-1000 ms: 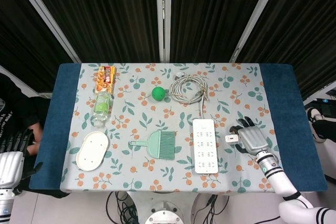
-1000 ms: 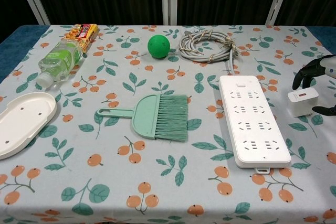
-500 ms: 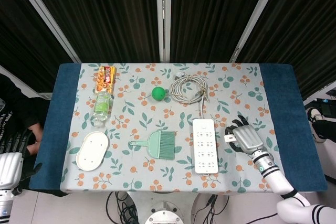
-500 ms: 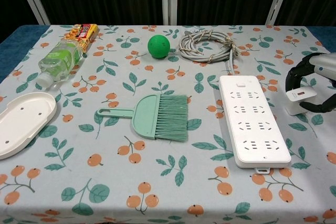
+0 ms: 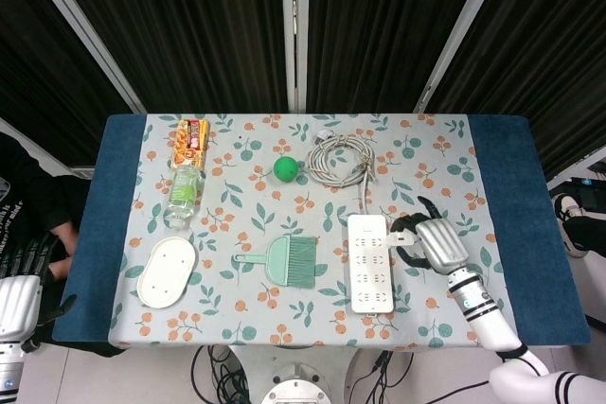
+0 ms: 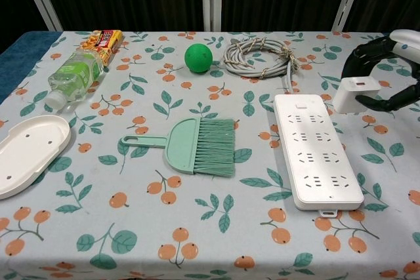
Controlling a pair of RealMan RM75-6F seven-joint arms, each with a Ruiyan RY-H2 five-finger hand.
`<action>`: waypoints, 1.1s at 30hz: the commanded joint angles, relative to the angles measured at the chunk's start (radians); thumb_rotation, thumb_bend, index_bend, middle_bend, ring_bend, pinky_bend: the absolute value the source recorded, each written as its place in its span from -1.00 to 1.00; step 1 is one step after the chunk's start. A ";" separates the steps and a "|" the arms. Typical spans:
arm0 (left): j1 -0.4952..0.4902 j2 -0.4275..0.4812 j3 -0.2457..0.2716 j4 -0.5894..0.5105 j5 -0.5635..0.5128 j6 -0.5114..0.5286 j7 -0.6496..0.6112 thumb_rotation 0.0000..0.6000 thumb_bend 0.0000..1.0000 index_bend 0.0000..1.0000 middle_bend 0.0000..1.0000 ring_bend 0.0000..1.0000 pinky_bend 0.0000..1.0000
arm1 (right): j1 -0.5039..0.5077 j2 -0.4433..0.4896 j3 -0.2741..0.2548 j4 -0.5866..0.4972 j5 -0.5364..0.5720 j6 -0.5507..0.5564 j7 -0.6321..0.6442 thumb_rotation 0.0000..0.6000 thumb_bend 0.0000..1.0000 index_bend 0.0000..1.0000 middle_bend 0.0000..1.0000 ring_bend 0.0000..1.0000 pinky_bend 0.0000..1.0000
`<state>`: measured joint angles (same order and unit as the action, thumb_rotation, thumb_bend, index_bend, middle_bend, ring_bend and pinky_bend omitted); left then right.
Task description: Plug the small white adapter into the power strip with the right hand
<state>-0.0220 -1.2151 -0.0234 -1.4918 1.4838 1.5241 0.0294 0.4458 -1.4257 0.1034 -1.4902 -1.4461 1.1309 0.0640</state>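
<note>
One second has been enough to take the small white adapter (image 6: 355,94) off the tabletop (image 6: 262,240): it stood on the cloth well to the right of the power strip (image 6: 315,151) then, and now it is carried in the air, just beside the strip's far right corner. The right robot hand (image 6: 386,70) holds it pinched between dark fingers (image 6: 367,49) above and below, and has swung leftward with it; in the head view the right robot hand (image 5: 431,241) now sits against the strip's right edge, with the adapter (image 5: 401,235) overlapping that edge.

For the task this means the pick-up is done and the carry is nearly over. What remains, by my judgement, is to bring the prongs down over a socket and press; I cannot see the prongs or tell how they are turned, so alignment is the open risk.

Most of the left robot hand (image 5: 17,302) shows at the near left, off the tabletop; whether it is spread I cannot tell.
</note>
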 commanded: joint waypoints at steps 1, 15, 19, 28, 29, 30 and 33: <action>0.000 0.001 0.000 0.000 -0.002 -0.001 0.000 1.00 -0.70 -1.00 -1.00 -1.00 -1.00 | 0.012 -0.083 0.022 0.034 0.030 -0.001 0.020 1.00 -0.15 0.47 0.24 -0.25 -0.91; -0.004 -0.004 -0.004 0.023 -0.010 -0.015 -0.024 1.00 -0.70 -1.00 -1.00 -1.00 -1.00 | 0.029 -0.183 0.047 0.076 0.072 0.002 0.013 1.00 -0.15 0.48 0.24 -0.24 -0.91; -0.004 -0.007 -0.005 0.029 -0.009 -0.016 -0.029 1.00 -0.70 -1.00 -1.00 -1.00 -1.00 | 0.027 -0.180 0.046 0.072 0.081 -0.001 0.004 1.00 -0.15 0.48 0.24 -0.24 -0.91; -0.007 -0.013 -0.006 0.037 -0.006 -0.016 -0.031 1.00 -0.70 -1.00 -1.00 -1.00 -1.00 | 0.030 -0.183 0.042 0.074 0.088 -0.011 0.006 1.00 -0.15 0.48 0.24 -0.24 -0.91; -0.006 -0.013 -0.005 0.037 -0.006 -0.016 -0.032 1.00 -0.70 -1.00 -1.00 -1.00 -1.00 | 0.031 -0.184 0.041 0.075 0.087 -0.013 0.008 1.00 -0.15 0.48 0.24 -0.24 -0.91; -0.006 -0.012 -0.005 0.037 -0.007 -0.016 -0.032 1.00 -0.70 -1.00 -1.00 -1.00 -1.00 | 0.031 -0.184 0.041 0.075 0.087 -0.013 0.009 1.00 -0.15 0.48 0.24 -0.24 -0.91; -0.005 -0.012 -0.005 0.037 -0.008 -0.017 -0.032 1.00 -0.70 -1.00 -1.00 -1.00 -1.00 | 0.032 -0.184 0.040 0.078 0.087 -0.014 0.008 1.00 -0.15 0.48 0.24 -0.24 -0.91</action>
<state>-0.0273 -1.2268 -0.0283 -1.4547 1.4759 1.5071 -0.0025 0.4777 -1.6101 0.1431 -1.4124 -1.3595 1.1172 0.0721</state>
